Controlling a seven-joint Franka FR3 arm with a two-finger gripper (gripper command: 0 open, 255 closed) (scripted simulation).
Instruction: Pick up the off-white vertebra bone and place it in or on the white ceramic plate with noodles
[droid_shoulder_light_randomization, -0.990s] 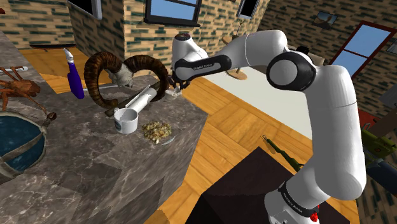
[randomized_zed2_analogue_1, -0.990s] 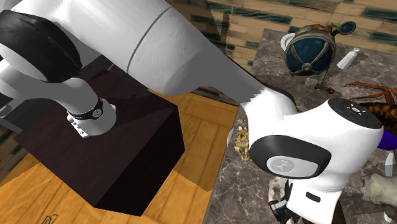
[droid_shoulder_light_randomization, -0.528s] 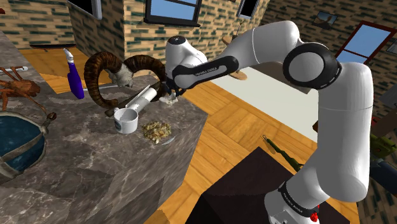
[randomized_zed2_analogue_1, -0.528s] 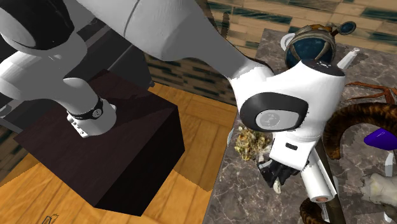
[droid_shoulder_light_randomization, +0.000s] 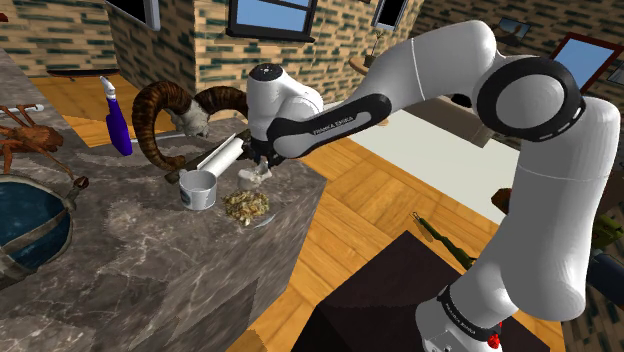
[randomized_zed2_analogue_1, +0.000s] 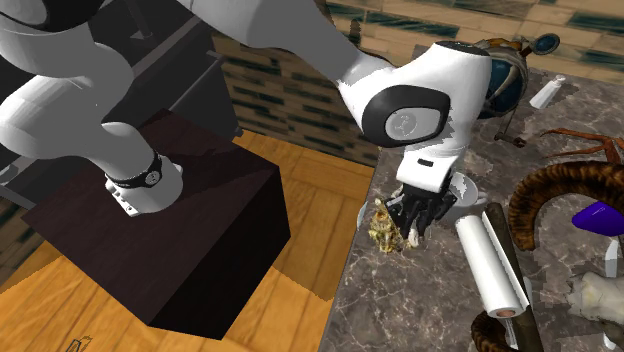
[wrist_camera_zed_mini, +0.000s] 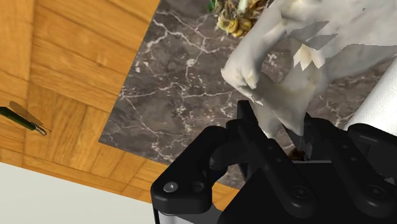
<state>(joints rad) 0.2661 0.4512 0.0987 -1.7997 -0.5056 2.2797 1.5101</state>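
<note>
Gripping the bone tightly between its fingers, the gripper hangs over the counter, just beside the plate of noodles. Pickup looks done. Lowering and release remain.

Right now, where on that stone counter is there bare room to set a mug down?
The widest bare marble lies nearer the camera in the shoulder view, between the blue globe, the white cup and the noodle plate. It is crowded around the horned skull, paper roll and the gripper clasping the bone.
</note>
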